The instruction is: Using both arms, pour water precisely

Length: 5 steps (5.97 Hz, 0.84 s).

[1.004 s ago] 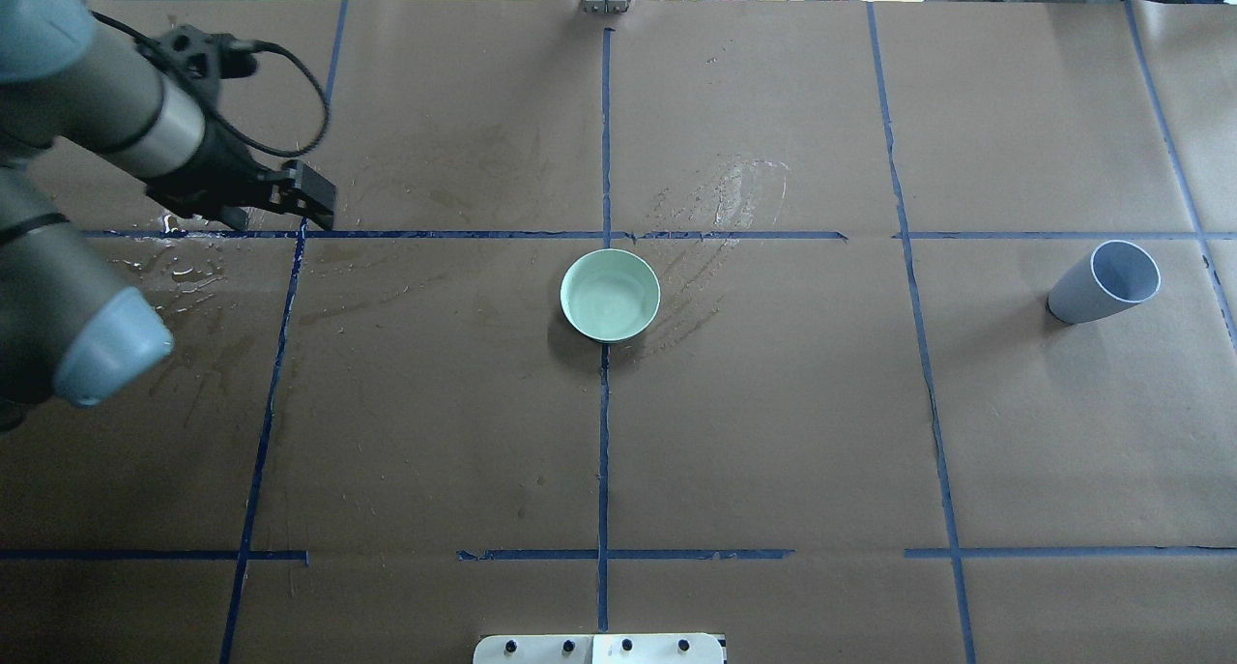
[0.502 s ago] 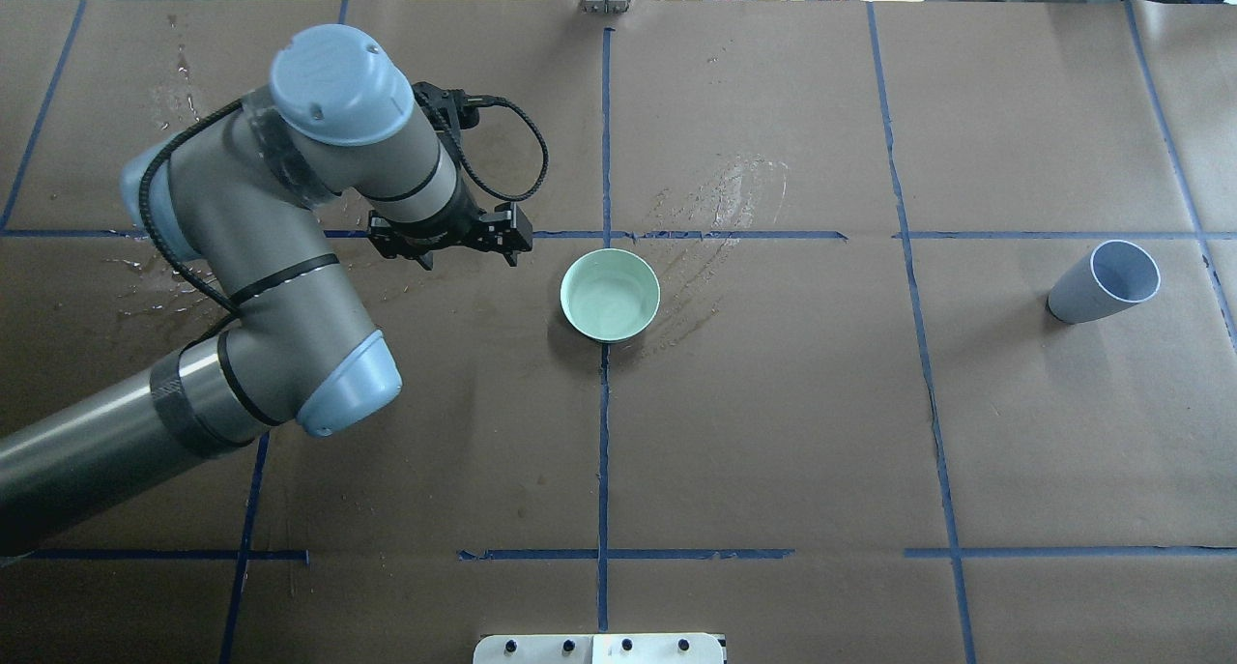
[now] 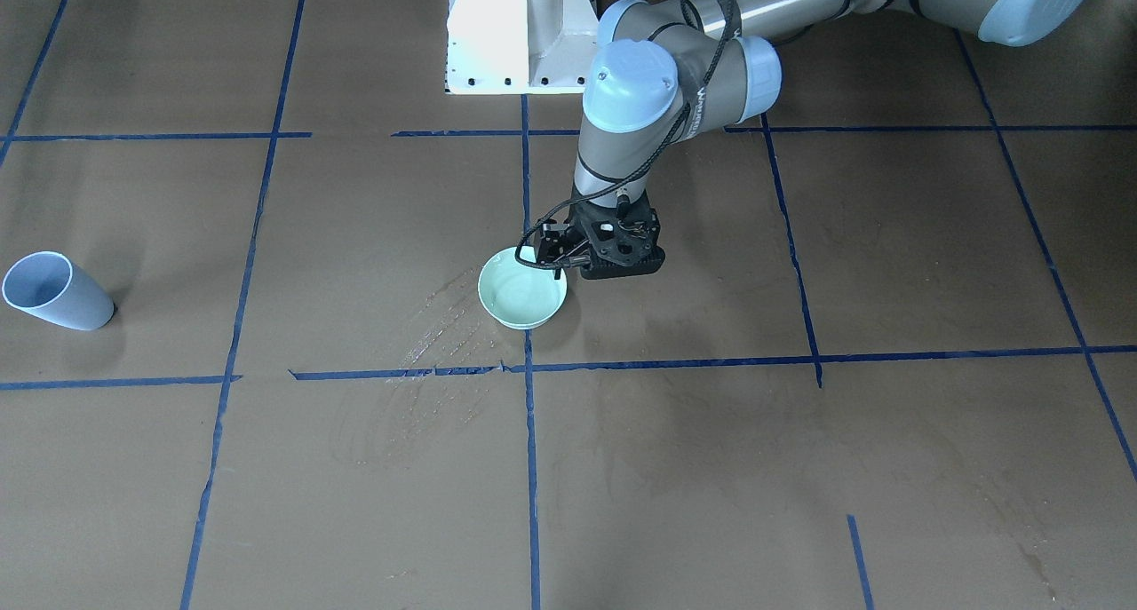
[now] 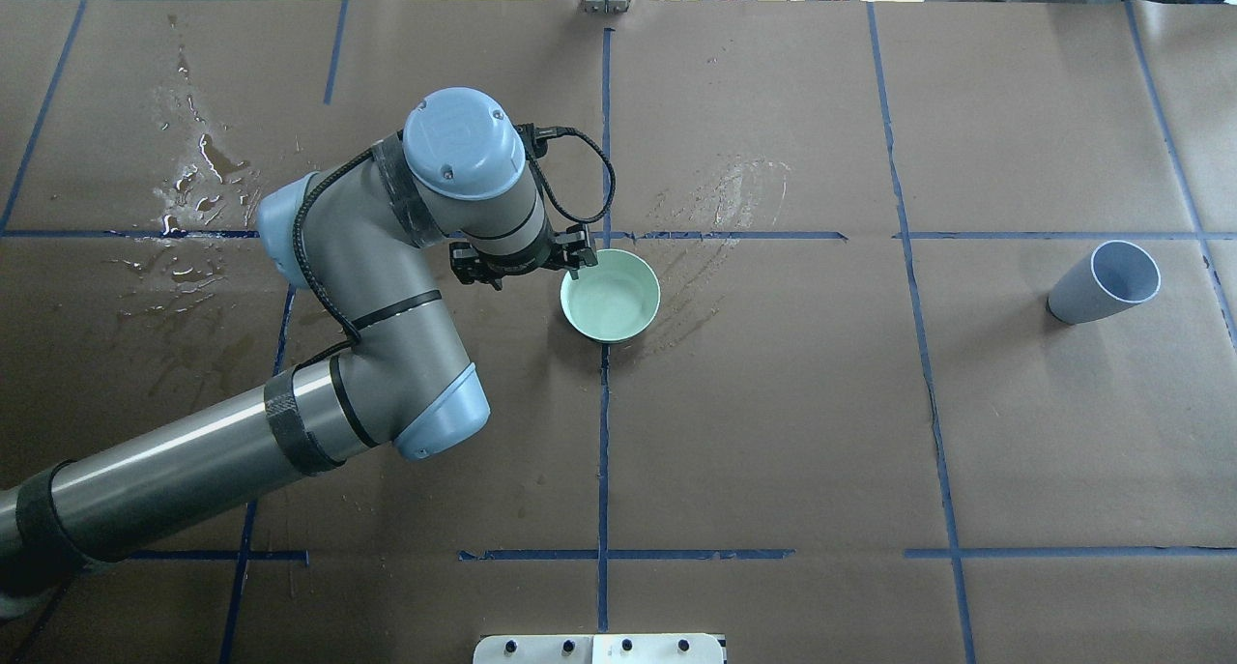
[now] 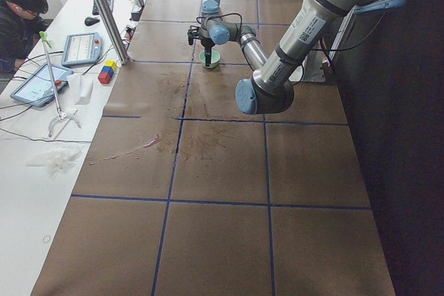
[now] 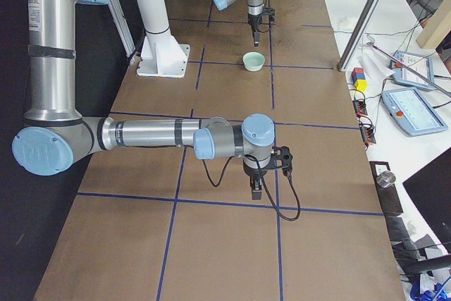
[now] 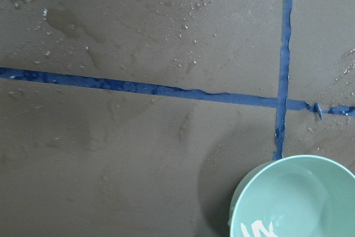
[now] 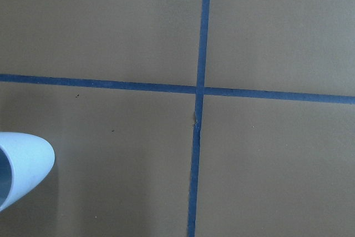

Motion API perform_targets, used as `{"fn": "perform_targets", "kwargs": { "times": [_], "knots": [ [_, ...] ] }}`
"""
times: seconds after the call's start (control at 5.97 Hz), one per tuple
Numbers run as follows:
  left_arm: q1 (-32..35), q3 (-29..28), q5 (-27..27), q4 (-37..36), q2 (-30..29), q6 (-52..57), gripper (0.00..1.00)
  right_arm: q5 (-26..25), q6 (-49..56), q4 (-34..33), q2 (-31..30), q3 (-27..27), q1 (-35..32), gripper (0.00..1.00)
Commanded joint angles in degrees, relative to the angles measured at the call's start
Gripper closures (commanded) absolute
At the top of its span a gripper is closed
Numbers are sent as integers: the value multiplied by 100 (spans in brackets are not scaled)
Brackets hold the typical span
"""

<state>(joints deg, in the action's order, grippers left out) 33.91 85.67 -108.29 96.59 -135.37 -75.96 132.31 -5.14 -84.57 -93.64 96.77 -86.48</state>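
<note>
A pale green bowl (image 4: 611,295) stands at the table's centre, and its inside has a faint glossy sheen (image 7: 288,203). My left arm (image 4: 367,277) reaches in from the left. Its gripper (image 4: 578,260) points down at the bowl's left rim and looks open, one finger (image 3: 549,257) over the rim. A blue-grey cup (image 4: 1104,282) stands upright far to the right, and its edge (image 8: 22,167) shows in the right wrist view. My right gripper (image 6: 256,189) hangs low over the paper near that cup, and I cannot tell whether it is open or shut.
Wet puddles (image 4: 198,195) lie on the brown paper at the far left, and a dried smear (image 4: 734,190) lies behind the bowl. The white pedestal (image 3: 520,33) stands at the robot's edge. A person (image 5: 17,19), tablets and a metal post (image 5: 104,12) are at the side table.
My left arm has swung in from the left edge. Its gripper has travelled right along the tape line to the bowl's left rim. Bowl and cup have not moved.
</note>
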Motion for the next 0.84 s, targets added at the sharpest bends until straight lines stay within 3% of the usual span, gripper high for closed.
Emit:
{"fn": "perform_targets", "kwargs": {
  "times": [0.0, 0.33, 0.67],
  "knots": [
    [-130, -374, 71, 604, -7, -575, 18, 5, 4, 2, -5, -9, 0, 0],
    [-209, -595, 80, 1053, 2, -700, 32, 5, 4, 11, -14, 0, 0, 0],
    [-253, -613, 71, 1108, 2, -885, 55, 5, 4, 11, -14, 9, -9, 0]
  ]
}}
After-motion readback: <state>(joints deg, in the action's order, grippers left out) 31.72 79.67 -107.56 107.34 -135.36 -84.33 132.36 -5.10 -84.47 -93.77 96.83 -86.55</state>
